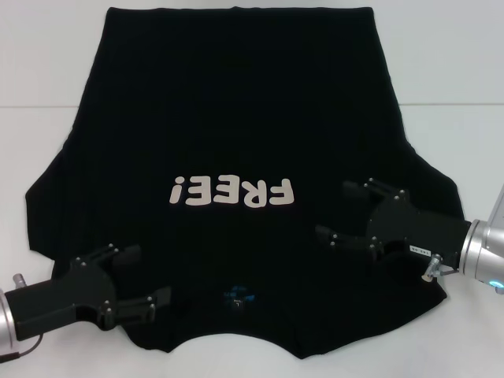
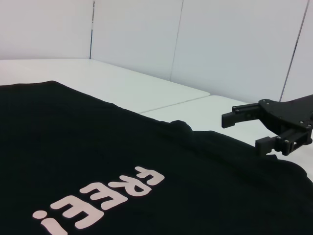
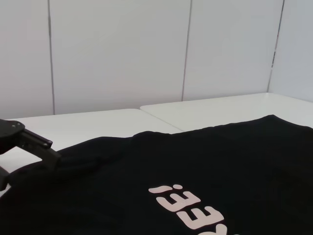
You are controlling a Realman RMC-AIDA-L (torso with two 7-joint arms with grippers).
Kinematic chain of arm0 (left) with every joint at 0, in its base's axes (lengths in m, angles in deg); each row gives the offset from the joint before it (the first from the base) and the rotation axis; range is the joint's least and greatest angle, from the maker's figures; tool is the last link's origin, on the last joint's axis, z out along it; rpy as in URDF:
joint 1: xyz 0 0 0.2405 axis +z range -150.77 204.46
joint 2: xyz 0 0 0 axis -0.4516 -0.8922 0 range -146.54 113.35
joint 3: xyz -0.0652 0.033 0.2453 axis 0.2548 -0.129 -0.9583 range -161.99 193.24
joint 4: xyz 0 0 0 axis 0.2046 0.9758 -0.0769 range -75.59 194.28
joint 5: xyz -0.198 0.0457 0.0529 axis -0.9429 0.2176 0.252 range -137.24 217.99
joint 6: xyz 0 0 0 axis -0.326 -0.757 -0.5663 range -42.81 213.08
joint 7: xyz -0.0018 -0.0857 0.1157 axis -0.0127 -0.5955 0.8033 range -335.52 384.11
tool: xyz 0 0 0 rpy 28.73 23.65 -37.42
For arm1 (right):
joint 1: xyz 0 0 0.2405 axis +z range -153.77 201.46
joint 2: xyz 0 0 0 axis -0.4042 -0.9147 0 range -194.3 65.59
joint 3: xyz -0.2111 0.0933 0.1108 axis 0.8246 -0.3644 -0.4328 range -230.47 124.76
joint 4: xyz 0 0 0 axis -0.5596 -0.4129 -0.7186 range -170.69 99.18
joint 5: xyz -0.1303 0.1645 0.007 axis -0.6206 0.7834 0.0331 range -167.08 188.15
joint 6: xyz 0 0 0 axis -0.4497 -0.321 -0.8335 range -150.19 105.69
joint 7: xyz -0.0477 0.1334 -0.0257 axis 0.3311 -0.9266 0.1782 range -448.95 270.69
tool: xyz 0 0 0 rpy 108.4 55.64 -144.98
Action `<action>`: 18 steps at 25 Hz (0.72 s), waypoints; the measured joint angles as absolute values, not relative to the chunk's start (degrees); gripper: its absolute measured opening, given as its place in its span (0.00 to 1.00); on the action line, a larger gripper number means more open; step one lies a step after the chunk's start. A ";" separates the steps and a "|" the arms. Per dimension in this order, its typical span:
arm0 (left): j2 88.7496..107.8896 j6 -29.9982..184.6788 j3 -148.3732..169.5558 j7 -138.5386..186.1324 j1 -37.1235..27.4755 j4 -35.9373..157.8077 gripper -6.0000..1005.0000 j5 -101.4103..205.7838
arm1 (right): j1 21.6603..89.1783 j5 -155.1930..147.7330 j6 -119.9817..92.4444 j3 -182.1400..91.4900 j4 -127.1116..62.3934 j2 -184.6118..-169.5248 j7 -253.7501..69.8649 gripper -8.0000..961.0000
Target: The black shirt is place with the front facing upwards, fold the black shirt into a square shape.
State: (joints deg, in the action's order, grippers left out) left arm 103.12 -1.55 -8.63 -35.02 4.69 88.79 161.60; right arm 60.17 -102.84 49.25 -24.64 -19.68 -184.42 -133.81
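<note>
The left gripper (image 1: 140,276) has its 2 black fingers (image 1: 126,253) spread apart and empty, hovering over the shoulder area of the shirt at about 8 o'clock in the head view. The right gripper (image 1: 345,211) mirrors it at about 4 o'clock, its 2 fingers (image 1: 362,188) also apart with nothing between them; it shows again in the left wrist view (image 2: 247,129), low over the cloth.

Beneath both lies the large black short-sleeved cloth T-shirt (image 1: 236,118), spread flat and front-up on the white table (image 1: 457,71). Its collar, with the small blue neck label (image 1: 239,297), sits at 6 o'clock nearest the robot, and its hem runs along 12 o'clock. The white "FREE!" lettering (image 1: 231,191) lies between the 2 grippers, reading upside down from the head view. The sleeves fan out toward 9 o'clock and 3 o'clock.

The step in hand looks like the first pinch, each gripper taking a shoulder before any fold. To do it well, both should come down level with each other, equally far from the collar, so the fold line runs straight. Each pair of fingers should bite both cloth layers, not just the top one, or the back will lag and bunch. Lifting only slightly and moving together should keep the fabric taut and the edges square.
</note>
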 joint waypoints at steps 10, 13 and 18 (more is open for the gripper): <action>103.41 -2.35 -8.55 -34.43 4.63 88.64 0.94 161.51 | 60.14 -103.12 48.74 -24.64 -19.85 -184.41 -133.95 0.98; 103.41 -2.65 -8.54 -34.47 4.63 88.64 0.94 161.49 | 60.14 -102.98 48.61 -24.82 -19.84 -184.41 -133.95 0.98; 103.44 -3.05 -8.22 -34.50 5.03 88.64 0.94 161.48 | 60.18 -102.86 48.55 -25.16 -19.52 -184.33 -133.95 0.98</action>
